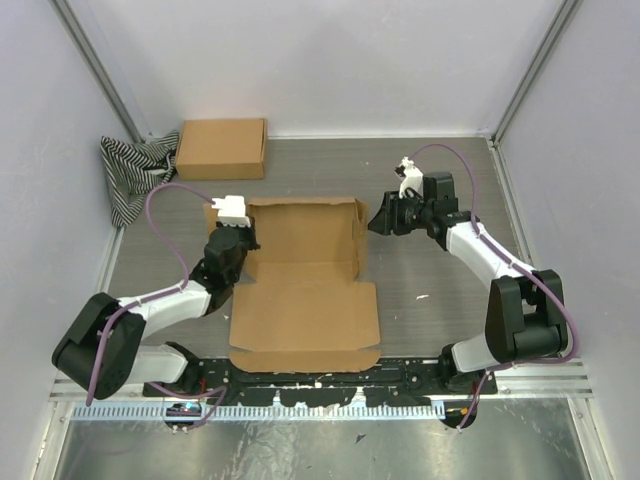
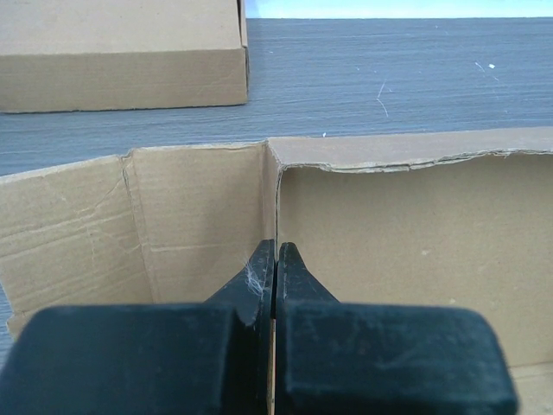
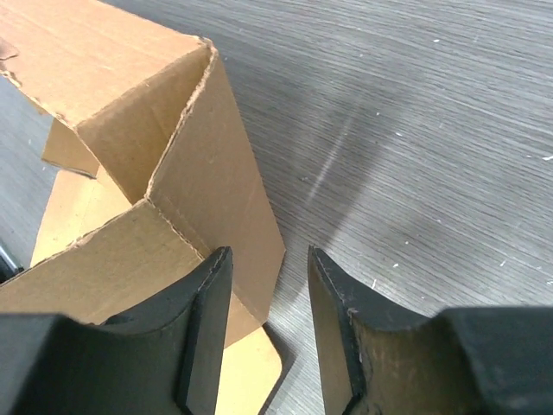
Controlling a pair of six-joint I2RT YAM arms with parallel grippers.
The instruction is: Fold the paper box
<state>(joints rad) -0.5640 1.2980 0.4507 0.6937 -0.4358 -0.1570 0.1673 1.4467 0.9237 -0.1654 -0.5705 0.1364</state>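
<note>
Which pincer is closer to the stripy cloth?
Left. The left pincer pinches the paper box wall nearest the stripy cloth; the right pincer hovers beyond the box's opposite side.

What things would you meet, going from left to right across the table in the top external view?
Striped cloth → left gripper → paper box, whose left wall that gripper pinches → right gripper, open beside the right wall. The closed cardboard box overlaps several of these, so it is left out.

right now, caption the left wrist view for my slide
The left jaws clamp an upright wall of the paper box, another cardboard box behind on the table.
</note>
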